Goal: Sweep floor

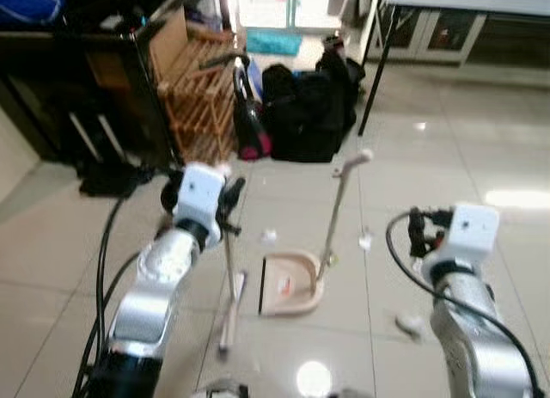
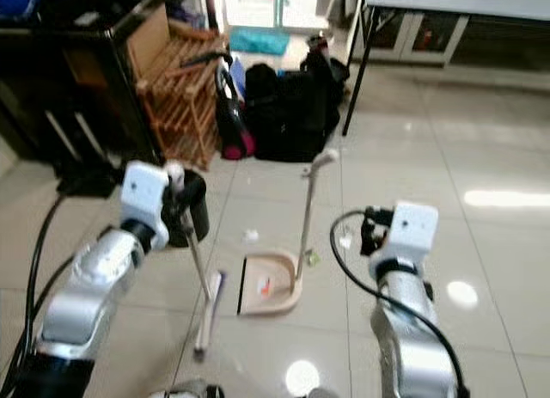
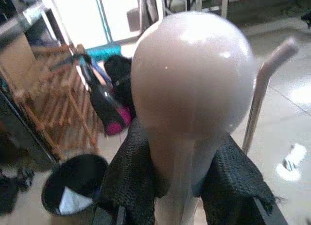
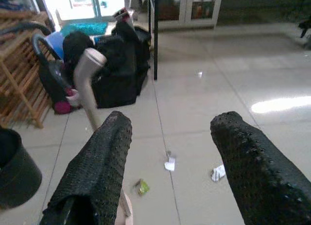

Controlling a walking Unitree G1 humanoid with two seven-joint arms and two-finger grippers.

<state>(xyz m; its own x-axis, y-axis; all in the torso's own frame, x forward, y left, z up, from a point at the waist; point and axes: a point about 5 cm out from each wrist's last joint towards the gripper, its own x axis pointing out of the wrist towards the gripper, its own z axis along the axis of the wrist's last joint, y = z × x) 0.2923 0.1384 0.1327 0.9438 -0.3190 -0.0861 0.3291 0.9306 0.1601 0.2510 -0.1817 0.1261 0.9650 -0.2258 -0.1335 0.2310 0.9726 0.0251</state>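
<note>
The left gripper (image 3: 177, 196) pinches the broom (image 1: 230, 282) handle, left of the dustpan (image 1: 290, 284); the right gripper (image 4: 170, 171) is spread, right of it.

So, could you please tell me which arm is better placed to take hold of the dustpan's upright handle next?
The right. Its claw is open and free, with the beige dustpan's tall handle just ahead of it. The left claw is shut on the pale round-topped broom handle, so it is occupied.
</note>
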